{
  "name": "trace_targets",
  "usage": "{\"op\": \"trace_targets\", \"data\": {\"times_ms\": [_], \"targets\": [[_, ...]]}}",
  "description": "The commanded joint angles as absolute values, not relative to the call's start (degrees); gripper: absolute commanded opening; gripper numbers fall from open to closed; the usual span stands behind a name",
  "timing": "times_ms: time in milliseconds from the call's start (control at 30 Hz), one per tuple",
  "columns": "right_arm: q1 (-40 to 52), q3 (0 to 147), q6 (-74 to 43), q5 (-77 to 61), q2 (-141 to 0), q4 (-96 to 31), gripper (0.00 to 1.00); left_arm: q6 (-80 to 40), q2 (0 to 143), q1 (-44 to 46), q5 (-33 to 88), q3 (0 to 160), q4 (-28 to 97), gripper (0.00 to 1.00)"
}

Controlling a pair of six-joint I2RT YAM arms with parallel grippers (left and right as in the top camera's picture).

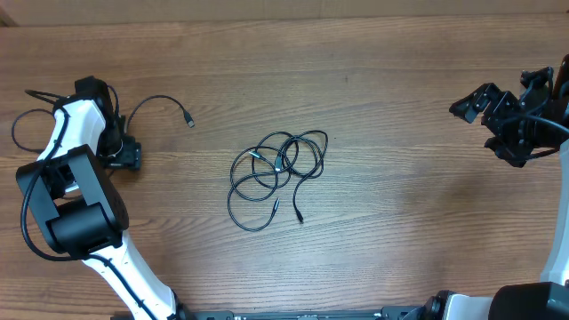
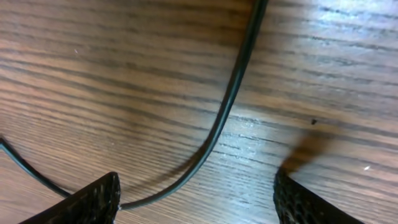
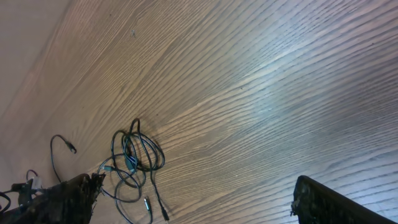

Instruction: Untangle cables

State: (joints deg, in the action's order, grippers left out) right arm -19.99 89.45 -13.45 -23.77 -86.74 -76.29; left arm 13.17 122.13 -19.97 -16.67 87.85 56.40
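Observation:
A loose tangle of thin black cables (image 1: pixel 276 169) with silver-tipped plugs lies on the wooden table's middle. It also shows in the right wrist view (image 3: pixel 134 162). One separate cable (image 1: pixel 164 100) curves from a plug toward my left gripper (image 1: pixel 123 147). In the left wrist view this cable (image 2: pixel 224 112) lies on the wood between the wide-apart fingers (image 2: pixel 196 199), which are open and not closed on it. My right gripper (image 1: pixel 487 124) is open and empty at the far right, well away from the tangle; its fingers (image 3: pixel 193 199) are spread wide.
Thicker black robot wires (image 1: pixel 27 116) loop at the far left beside the left arm. The left arm's base (image 1: pixel 199 314) stands at the front left. The wooden table (image 1: pixel 391 204) fills the view.

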Motion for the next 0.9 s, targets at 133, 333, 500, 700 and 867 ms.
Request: {"op": "trace_targets", "data": {"times_ms": [133, 333, 500, 700, 867], "targets": [[-19.81, 89.25, -13.06, -24.03, -86.06, -76.16, 1.0, 16.8, 122.23, -21.87, -10.76, 86.02, 55.59, 0.8], [-19.81, 89.25, -13.08, -24.05, -86.06, -75.9, 1.0, 18.52, 122.23, -26.46, -5.39, 85.97, 55.18, 0.75], [-19.81, 89.25, -13.08, -24.05, -86.06, -75.68, 1.0, 20.58, 122.23, -29.45, 0.21, 85.97, 55.0, 0.62], [-19.81, 89.25, -13.08, -24.05, -86.06, -75.96, 1.0, 20.6, 122.26, -29.69, 0.56, 85.97, 54.0, 0.41], [-19.81, 89.25, -13.08, -24.05, -86.06, -76.12, 1.0, 20.56, 122.23, -29.65, 4.4, 86.06, 52.07, 0.04]]}}
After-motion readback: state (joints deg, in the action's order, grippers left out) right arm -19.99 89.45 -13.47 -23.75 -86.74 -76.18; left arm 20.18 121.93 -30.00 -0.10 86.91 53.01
